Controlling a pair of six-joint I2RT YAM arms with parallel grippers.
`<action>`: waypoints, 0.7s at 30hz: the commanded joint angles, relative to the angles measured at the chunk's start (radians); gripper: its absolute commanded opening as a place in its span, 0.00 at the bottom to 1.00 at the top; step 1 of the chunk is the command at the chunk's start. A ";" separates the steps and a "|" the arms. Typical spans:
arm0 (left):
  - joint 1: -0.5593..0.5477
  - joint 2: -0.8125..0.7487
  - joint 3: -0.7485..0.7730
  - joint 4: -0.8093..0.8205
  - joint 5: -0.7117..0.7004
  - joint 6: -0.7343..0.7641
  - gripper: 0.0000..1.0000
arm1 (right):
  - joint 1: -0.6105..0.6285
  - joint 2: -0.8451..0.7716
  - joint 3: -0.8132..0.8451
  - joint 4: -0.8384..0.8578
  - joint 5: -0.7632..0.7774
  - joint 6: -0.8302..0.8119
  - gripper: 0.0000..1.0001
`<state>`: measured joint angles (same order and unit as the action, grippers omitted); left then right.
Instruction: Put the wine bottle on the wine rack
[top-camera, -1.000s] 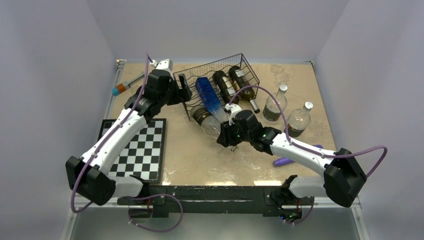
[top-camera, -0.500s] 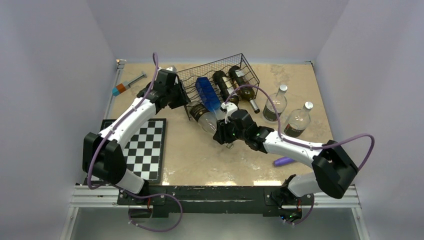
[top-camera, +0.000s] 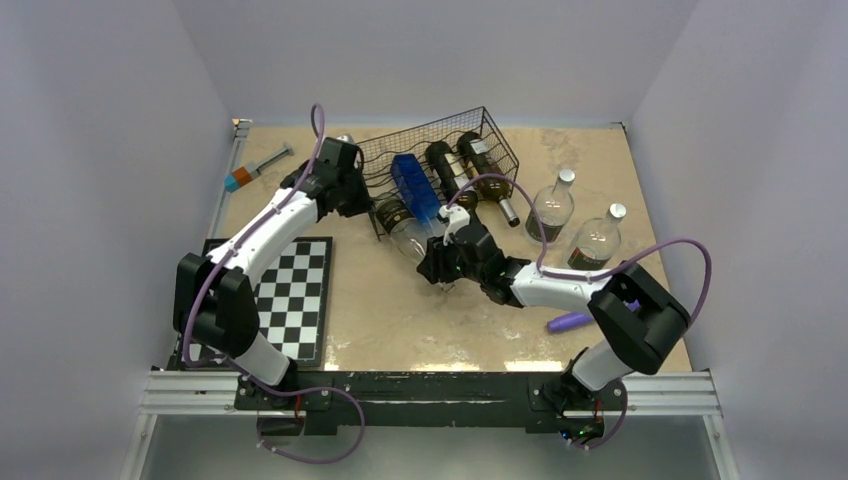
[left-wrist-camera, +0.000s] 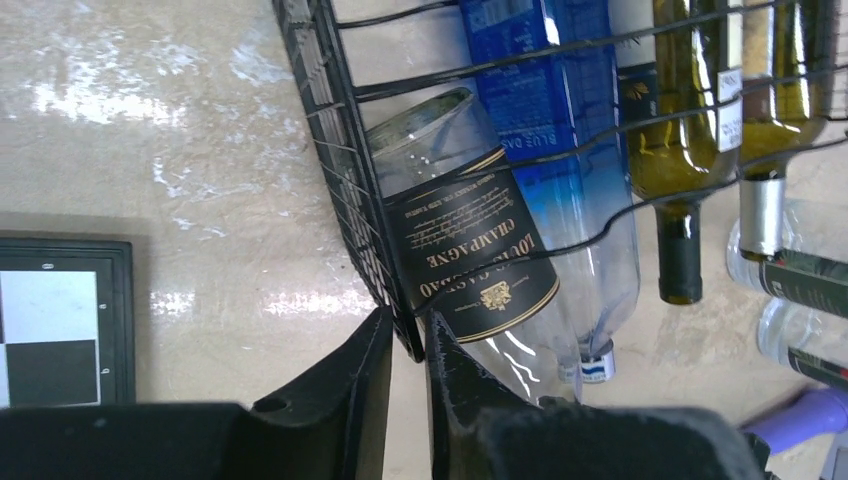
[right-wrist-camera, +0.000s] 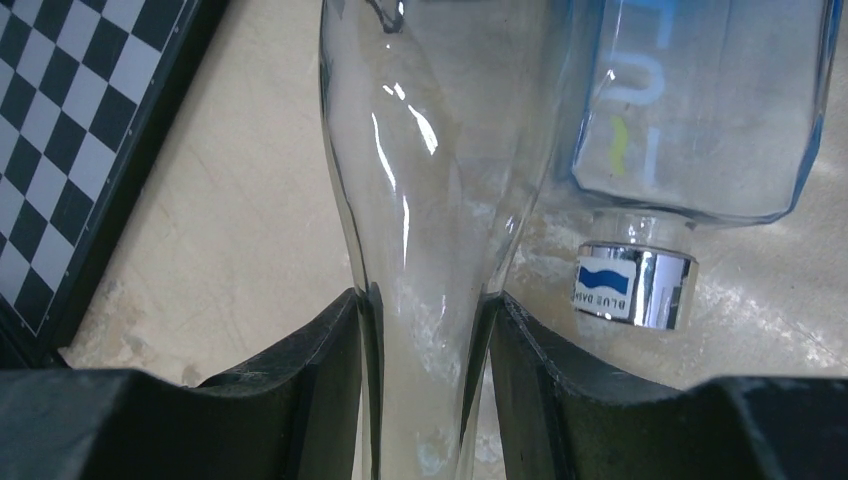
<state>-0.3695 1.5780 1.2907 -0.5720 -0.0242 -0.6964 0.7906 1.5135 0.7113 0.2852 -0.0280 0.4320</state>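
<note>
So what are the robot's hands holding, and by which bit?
The right gripper pinches the clear wine bottle by its neck. The left gripper clamps the wine rack at its near corner.

The left arm (top-camera: 262, 235) and right arm (top-camera: 555, 290) have white link shells between bulky black joint housings. A lilac cable (top-camera: 318, 115) loops along each. The left pincer (left-wrist-camera: 405, 350) and right pincer (right-wrist-camera: 425, 330) have matte black, wedge-shaped fingers (right-wrist-camera: 310, 350). A black base rail (top-camera: 430, 385) sits at six o'clock.
</note>
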 joint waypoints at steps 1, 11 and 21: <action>0.008 0.016 0.056 -0.028 -0.086 0.023 0.25 | -0.002 0.003 0.018 0.392 0.086 0.036 0.00; 0.009 0.028 0.125 -0.083 -0.131 0.043 0.38 | -0.002 0.143 0.036 0.638 0.134 0.061 0.00; 0.008 0.015 0.183 -0.129 -0.154 0.048 0.38 | -0.001 0.297 0.163 0.716 0.211 0.119 0.00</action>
<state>-0.3668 1.6062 1.4204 -0.6773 -0.1509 -0.6678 0.7998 1.8141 0.7563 0.7136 0.0486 0.5240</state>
